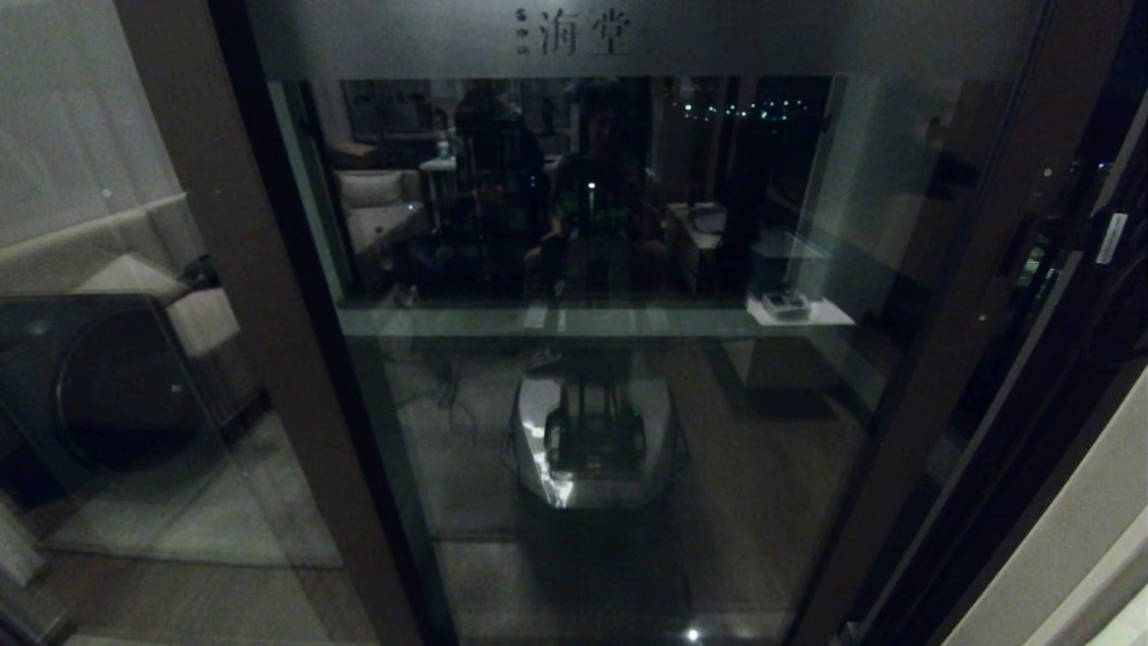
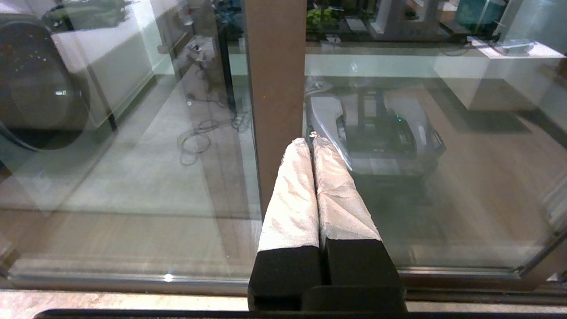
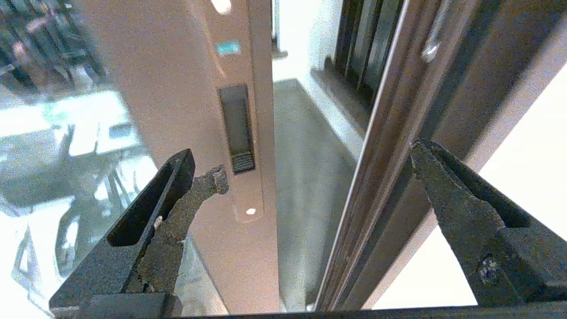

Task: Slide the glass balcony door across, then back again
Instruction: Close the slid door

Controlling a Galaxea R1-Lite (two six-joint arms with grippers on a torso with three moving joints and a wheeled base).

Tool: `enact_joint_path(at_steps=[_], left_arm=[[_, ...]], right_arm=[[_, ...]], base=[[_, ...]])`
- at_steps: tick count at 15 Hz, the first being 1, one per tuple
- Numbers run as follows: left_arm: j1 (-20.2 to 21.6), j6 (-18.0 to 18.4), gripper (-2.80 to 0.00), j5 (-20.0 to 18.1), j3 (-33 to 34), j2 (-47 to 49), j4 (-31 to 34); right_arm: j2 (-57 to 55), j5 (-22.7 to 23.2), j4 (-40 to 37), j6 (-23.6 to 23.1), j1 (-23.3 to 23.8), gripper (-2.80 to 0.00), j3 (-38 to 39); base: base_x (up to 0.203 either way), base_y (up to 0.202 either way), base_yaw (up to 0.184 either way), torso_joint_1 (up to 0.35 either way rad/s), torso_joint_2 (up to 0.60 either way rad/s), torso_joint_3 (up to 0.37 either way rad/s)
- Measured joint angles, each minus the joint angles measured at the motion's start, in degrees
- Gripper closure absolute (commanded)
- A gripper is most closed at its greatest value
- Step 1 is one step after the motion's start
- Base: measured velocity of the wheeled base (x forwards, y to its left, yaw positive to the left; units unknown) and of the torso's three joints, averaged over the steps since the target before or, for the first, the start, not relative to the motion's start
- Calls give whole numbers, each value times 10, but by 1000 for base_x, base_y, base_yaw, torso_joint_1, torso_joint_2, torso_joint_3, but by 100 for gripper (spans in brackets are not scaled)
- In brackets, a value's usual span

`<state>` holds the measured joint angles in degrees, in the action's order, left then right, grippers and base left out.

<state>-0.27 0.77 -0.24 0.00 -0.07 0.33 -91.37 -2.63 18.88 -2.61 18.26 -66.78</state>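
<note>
The glass balcony door (image 1: pixel 610 269) fills the head view, its frosted top band carrying Chinese characters (image 1: pixel 583 34); neither gripper shows there. In the left wrist view my left gripper (image 2: pixel 310 141) is shut and empty, its cloth-wrapped fingers (image 2: pixel 292 190) pointing at the door's brown left stile (image 2: pixel 274 88), tips at its edge by the glass. In the right wrist view my right gripper (image 3: pixel 301 148) stands open in front of the door's other stile, near the recessed slot handle (image 3: pixel 237 128). A gap showing grey balcony floor (image 3: pixel 301 177) separates that stile from the dark door jamb (image 3: pixel 390 133).
A dark front-loading washing machine (image 1: pixel 99 386) stands behind the fixed glass panel on the left. My own base is mirrored in the door glass (image 1: pixel 592 440). A pale wall (image 1: pixel 1076 556) borders the jamb on the right. A barred dark window (image 3: pixel 367 40) lies beyond the gap.
</note>
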Motion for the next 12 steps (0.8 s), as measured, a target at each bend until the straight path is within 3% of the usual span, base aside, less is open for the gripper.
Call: enact_joint_path(at_steps=[3, 5, 9, 12], left_arm=[[0, 0, 0, 0, 0, 0, 0], [0, 0, 0, 0, 0, 0, 0], [0, 0, 0, 0, 0, 0, 0], [0, 0, 0, 0, 0, 0, 0]], right_arm=[[43, -29, -26, -31, -31, 0, 5], [54, -64, -83, -44, -54, 0, -31], [50, -132, -247, -22, -103, 0, -135], [-1, -183, -271, -8, -112, 0, -167]], base=[[0, 0, 0, 0, 0, 0], [0, 0, 0, 0, 0, 0], [0, 0, 0, 0, 0, 0], [0, 0, 0, 0, 0, 0]])
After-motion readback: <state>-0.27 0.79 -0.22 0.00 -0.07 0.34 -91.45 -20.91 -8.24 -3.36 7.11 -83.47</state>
